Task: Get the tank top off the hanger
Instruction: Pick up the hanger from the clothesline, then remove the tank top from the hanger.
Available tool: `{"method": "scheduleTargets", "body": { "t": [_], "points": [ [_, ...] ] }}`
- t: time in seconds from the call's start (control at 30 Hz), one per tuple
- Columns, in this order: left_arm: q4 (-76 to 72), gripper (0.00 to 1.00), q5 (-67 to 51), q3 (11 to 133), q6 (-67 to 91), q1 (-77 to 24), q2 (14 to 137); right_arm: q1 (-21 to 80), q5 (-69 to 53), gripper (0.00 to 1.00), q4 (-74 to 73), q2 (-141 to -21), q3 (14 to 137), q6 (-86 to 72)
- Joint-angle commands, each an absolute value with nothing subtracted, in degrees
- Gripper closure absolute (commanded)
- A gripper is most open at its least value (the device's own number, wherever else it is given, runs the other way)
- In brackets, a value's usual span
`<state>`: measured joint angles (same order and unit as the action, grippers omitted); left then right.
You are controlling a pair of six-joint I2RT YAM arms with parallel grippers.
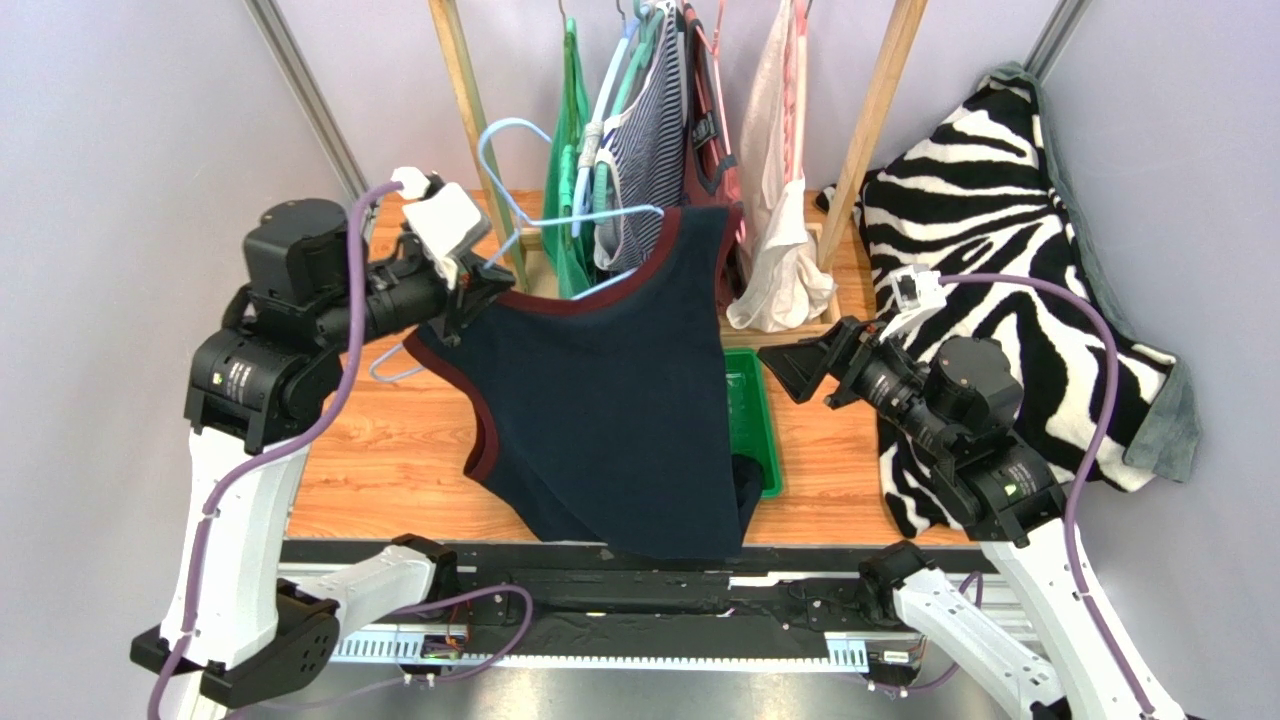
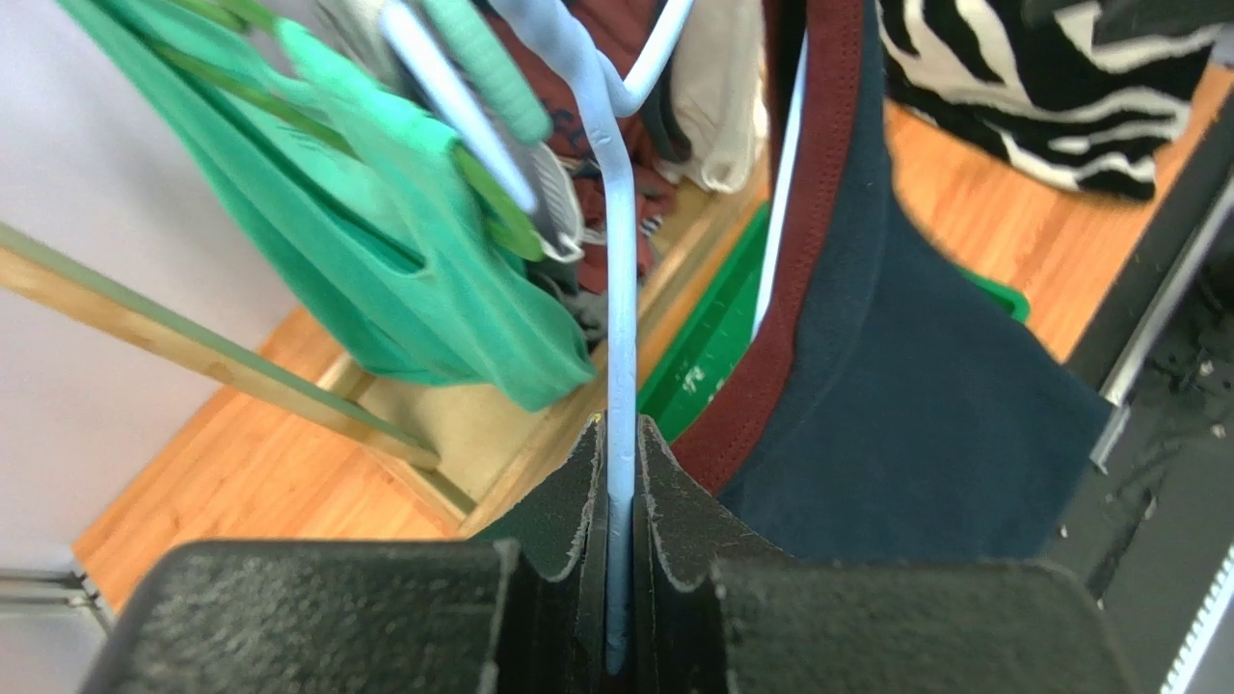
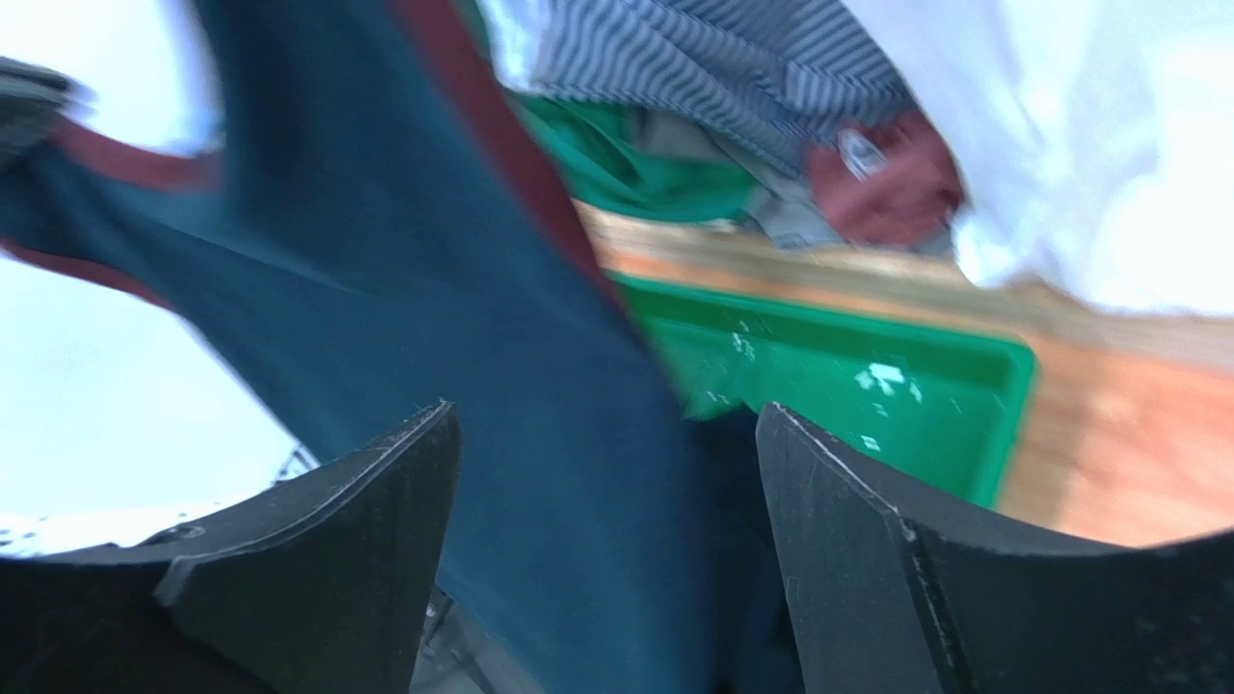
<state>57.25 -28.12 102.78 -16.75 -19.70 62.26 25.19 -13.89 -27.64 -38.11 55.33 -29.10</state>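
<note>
Left fingers (image 2: 572, 506) clenched on thin pale-blue hanger (image 2: 620, 289); right fingers (image 3: 362, 550) released, near limp navy, maroon-trimmed tank top (image 1: 616, 405).

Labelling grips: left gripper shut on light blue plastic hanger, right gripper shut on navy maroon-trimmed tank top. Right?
No: right gripper is open, not gripping the navy maroon-trimmed tank top (right wrist view). Left gripper shut on the light blue plastic hanger stands.
</note>
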Motion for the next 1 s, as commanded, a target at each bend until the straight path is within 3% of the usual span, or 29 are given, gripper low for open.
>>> {"method": "scheduleTargets", "body": {
  "t": [0.0, 0.27, 0.43, 0.63, 0.83, 0.97],
  "points": [
    [54.23, 1.0, -25.31, 101.61, -18.9, -23.99, 59.15, 30.21, -9.95, 0.19, -18.12, -41.99, 59.14, -28.22],
    [56.42, 1.0, -25.84, 96.33, -20.12, -24.35, 56.16, 43.67, 3.39, 0.18, -11.17, -53.87, 65.03, -23.82],
    [56.25, 1.0, -25.31, 94.22, -20.65, -24.43, 55.55, 50.09, 7.12, 0.27, -10.2, -57.3, 66.45, -22.06],
    [56.16, 1.0, -25.31, 94.13, -20.65, -24.96, 55.02, 51.33, 8.7, 0.54, -9.41, -56.69, 65.66, -22.06],
    [56.25, 1.0, -25.4, 93.96, -20.21, -25.05, 54.23, 51.5, 9.93, 1.0, -9.05, -56.87, 65.92, -22.15],
    [56.25, 1.0, -23.21, 93.43, -21.27, -25.05, 53.7, 51.42, 13.26, 1.0, -10.28, -55.2, 66.01, -22.24]
  ]
}}
